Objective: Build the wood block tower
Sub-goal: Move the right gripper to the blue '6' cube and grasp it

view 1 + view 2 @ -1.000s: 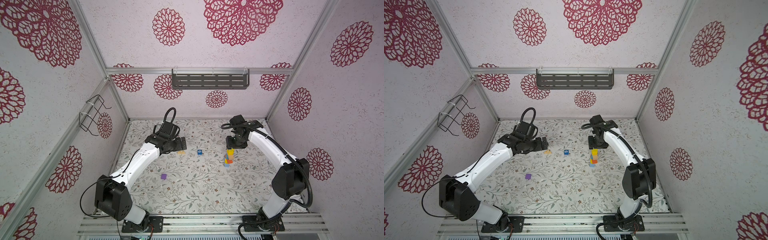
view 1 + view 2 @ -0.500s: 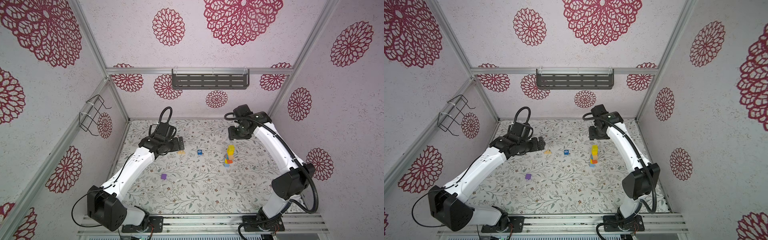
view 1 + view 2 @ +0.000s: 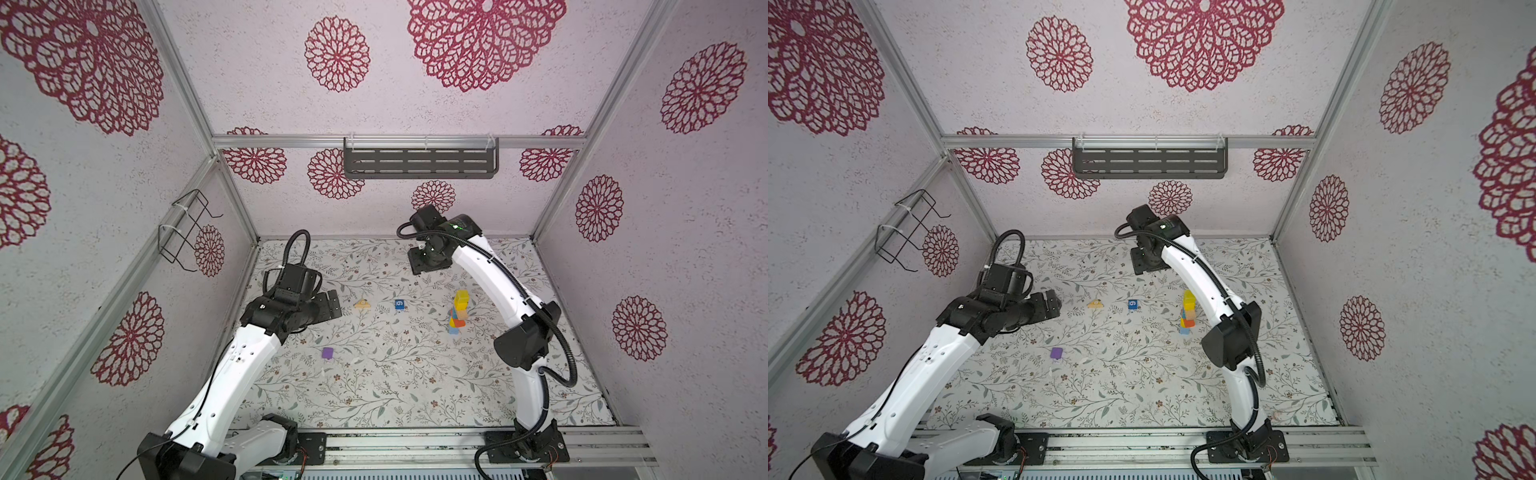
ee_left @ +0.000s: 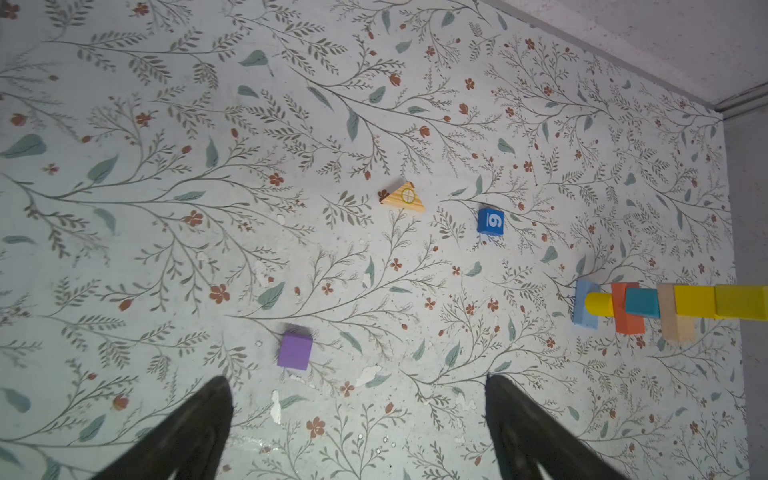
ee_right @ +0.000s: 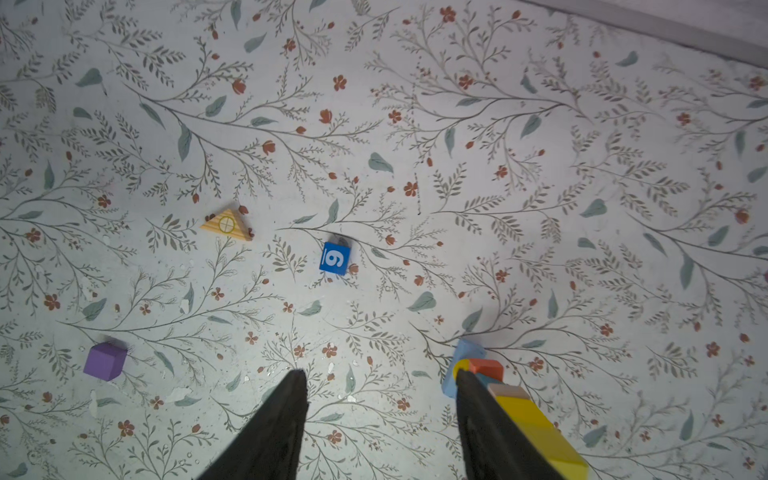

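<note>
Left wrist view: over a flowery table (image 4: 166, 249), the left gripper (image 4: 357, 380) is spread open; the right gripper (image 5: 380, 374), out of this view, is part open, empty. A thin tower of coloured wood blocks (image 4: 665, 309) is stood toward the right edge; it looks light, hard and easily tipped. The purple wood cube (image 4: 295, 351), tan triangle (image 4: 403, 198) and blue "6" cube (image 4: 490, 221) should be pinched on flat sides.

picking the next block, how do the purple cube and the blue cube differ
The purple cube is plain; the blue cube bears a white 6. Purple looks larger than blue. Blue lies nearer the tower than purple. Both lie loose on the mat, ungripped.
</note>
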Robot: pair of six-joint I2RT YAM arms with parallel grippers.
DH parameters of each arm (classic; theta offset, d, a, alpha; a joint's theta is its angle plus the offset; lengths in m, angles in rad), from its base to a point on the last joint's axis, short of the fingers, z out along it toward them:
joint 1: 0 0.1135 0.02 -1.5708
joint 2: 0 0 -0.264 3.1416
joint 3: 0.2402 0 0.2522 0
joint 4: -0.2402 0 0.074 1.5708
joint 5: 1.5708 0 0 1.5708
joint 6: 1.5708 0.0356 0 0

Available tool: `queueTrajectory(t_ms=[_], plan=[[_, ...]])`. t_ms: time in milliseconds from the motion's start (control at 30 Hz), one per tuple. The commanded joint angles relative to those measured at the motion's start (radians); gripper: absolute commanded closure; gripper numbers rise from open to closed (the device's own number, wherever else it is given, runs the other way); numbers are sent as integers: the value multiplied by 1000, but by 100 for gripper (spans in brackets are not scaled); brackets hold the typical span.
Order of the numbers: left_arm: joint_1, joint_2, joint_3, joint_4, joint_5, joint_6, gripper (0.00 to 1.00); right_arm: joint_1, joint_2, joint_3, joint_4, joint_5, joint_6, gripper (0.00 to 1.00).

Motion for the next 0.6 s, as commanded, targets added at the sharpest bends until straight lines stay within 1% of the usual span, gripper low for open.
queueTrajectory(t_ms=[0, 100, 267, 333, 500, 567], plan=[[39, -47, -26, -50, 17, 12, 3, 10, 31, 34, -1, -22, 48, 41], [55, -62, -37, -56, 24, 21, 3, 26, 75, 33, 29, -25, 66, 41], [65, -50, -35, -57, 33, 35, 3, 51, 130, 14, 79, -17, 100, 41], [69, -45, -35, -57, 32, 42, 3, 57, 131, -25, 119, -13, 118, 41], [78, -34, -36, -53, 34, 52, 3, 62, 101, -178, 244, 0, 173, 41], [81, -29, -37, -49, 35, 55, 3, 62, 103, -210, 270, -4, 188, 41]])
